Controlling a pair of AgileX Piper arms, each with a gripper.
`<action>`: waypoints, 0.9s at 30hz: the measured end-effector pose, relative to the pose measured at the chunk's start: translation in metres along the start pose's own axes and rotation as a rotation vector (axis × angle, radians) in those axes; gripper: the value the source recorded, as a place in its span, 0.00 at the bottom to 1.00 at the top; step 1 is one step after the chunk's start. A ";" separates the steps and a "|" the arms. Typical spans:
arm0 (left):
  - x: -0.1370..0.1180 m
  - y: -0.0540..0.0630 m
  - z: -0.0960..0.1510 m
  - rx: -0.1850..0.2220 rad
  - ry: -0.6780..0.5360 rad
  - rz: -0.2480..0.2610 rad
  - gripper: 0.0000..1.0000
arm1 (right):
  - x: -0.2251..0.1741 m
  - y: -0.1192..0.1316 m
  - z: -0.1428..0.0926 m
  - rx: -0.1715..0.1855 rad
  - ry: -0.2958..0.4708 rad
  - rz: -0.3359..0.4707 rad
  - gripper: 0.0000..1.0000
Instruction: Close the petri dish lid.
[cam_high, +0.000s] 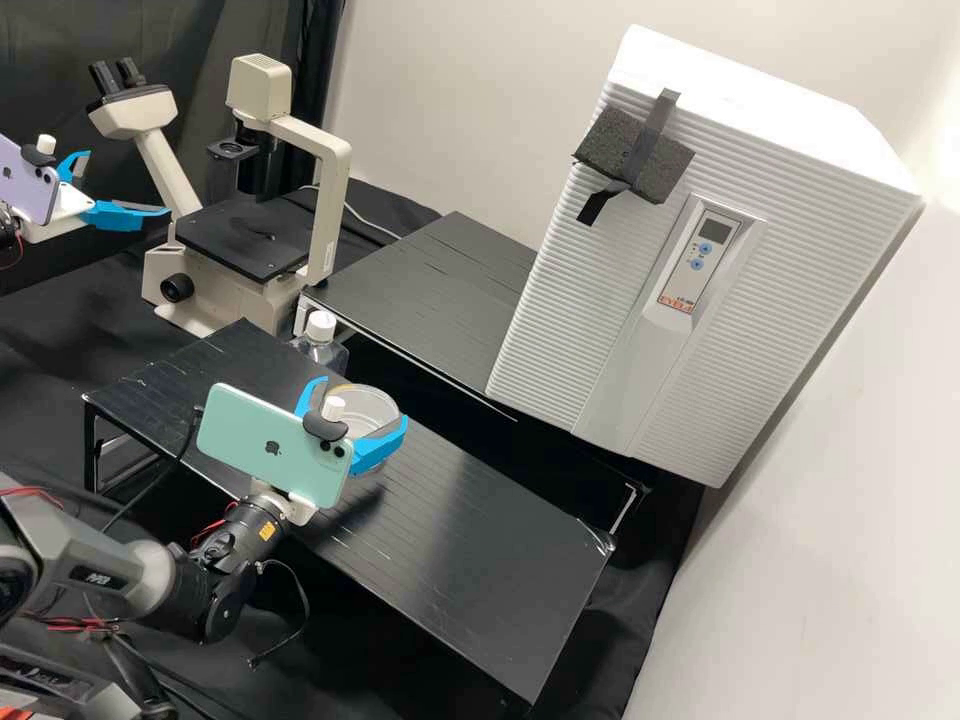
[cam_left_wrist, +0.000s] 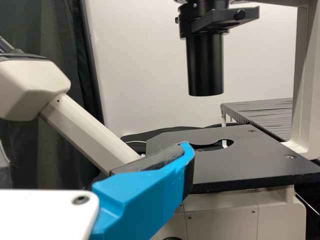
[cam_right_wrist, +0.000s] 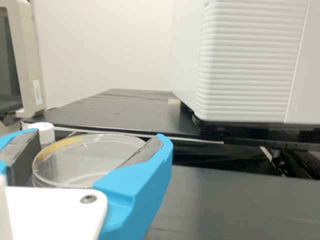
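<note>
High view puts the right gripper (cam_high: 362, 400) over the front shelf (cam_high: 480, 530), its 2 blue fingers clamped on opposite sides of the clear petri dish (cam_right_wrist: 75, 162). The dish is above the front shelf too; I cannot tell whether its lower part touches the surface, or whether the lid is seated. The left gripper (cam_high: 125, 184) hangs beyond the front shelf, well apart from it, its 2 fingers spread wide with nothing between them. Also beyond the front shelf stands the microscope (cam_high: 240, 240). A bottle with a white cap (cam_high: 320, 325) is just beside the front shelf's far edge. On the front shelf's far side, 1 rear shelf (cam_high: 420, 300) and 1 big white ribbed cabinet (cam_high: 560, 300) stand near it.
</note>
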 end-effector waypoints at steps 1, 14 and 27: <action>0.000 0.000 0.000 0.000 0.000 0.000 1.00 | 0.000 -0.001 -0.001 0.004 0.006 -0.005 0.00; 0.000 0.000 0.000 0.000 0.000 0.000 1.00 | 0.006 -0.009 0.004 -0.005 -0.064 0.000 0.00; 0.000 0.000 0.000 0.000 0.000 0.000 1.00 | 0.010 -0.008 0.014 -0.017 -0.117 0.024 0.00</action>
